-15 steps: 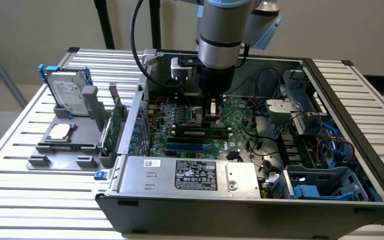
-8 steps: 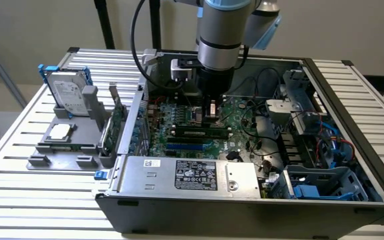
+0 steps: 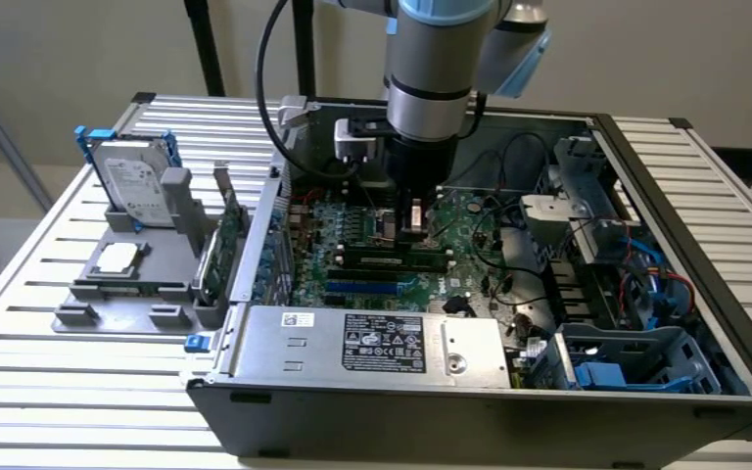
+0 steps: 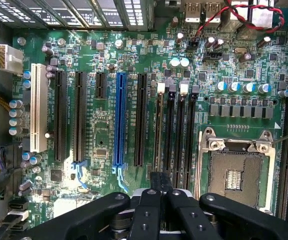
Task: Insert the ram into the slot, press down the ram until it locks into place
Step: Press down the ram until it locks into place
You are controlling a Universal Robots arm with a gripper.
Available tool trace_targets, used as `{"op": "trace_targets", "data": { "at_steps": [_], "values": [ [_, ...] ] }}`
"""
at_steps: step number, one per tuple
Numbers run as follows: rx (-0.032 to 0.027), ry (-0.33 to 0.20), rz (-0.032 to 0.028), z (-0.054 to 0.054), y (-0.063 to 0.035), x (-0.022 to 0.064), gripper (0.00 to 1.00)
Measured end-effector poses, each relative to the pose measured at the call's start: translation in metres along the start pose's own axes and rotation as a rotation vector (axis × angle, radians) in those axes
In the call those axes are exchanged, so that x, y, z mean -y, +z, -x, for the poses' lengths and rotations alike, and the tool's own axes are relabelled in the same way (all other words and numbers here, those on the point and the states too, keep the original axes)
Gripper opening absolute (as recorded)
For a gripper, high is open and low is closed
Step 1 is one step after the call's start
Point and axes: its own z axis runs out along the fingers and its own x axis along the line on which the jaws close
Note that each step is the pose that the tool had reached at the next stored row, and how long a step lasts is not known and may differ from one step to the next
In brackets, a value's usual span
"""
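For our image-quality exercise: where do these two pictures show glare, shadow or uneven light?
Exterior view: the case interior around the motherboard lies in shadow beneath the arm, while the slatted table is evenly bright. Wrist view: light glints off the processor socket frame and capacitor tops; the end effector is a dark mass.

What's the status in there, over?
Tool down inside the case, just above the black memory slots. One of the slots filled, nothing lying across them. Ram in the tool: none.
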Motion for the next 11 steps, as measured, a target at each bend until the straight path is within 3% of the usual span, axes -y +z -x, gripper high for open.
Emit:
{"op": "trace_targets", "data": {
  "at_steps": [11],
  "values": [
    [-0.0003, 0.001, 0.0003, 0.0004, 0.0073, -0.0002, 0.11]
  ]
}}
